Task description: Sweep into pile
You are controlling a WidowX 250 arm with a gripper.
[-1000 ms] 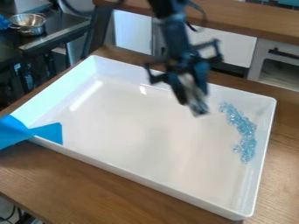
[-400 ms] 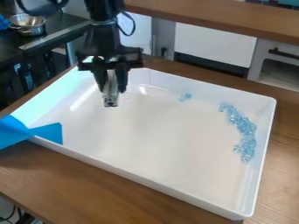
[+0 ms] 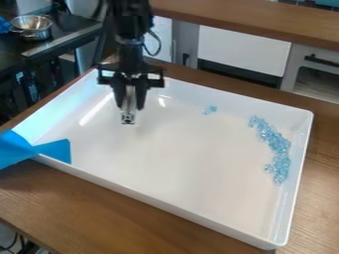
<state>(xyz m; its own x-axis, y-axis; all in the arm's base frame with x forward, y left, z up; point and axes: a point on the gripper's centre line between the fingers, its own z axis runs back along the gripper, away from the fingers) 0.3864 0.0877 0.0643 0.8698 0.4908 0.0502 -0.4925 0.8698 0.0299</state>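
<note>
- Tool [image 3: 130, 106]: over tray's [image 3: 165, 171] upper-left part, pointing down, clamped on pale piece [image 3: 128, 118] that pokes out below.
- Main blue bits [image 3: 279, 149]: in tray, uneven strip near right wall.
- Small blue clump [image 3: 210, 109]: in tray, near far wall, apart from strip.
- Tray: white, on wood table [image 3: 86, 211].
- Blue sheet [image 3: 54, 150]: over tray's left corner.
- Metal pot [image 3: 31, 28]: upper left, on dark counter.
- Pale label-like mark [image 3: 19, 76]: left edge, under counter, print too small to tell.

Free room amid tray [image 3: 179, 154], apparently; beads [image 3: 281, 145] near its edge.
</note>
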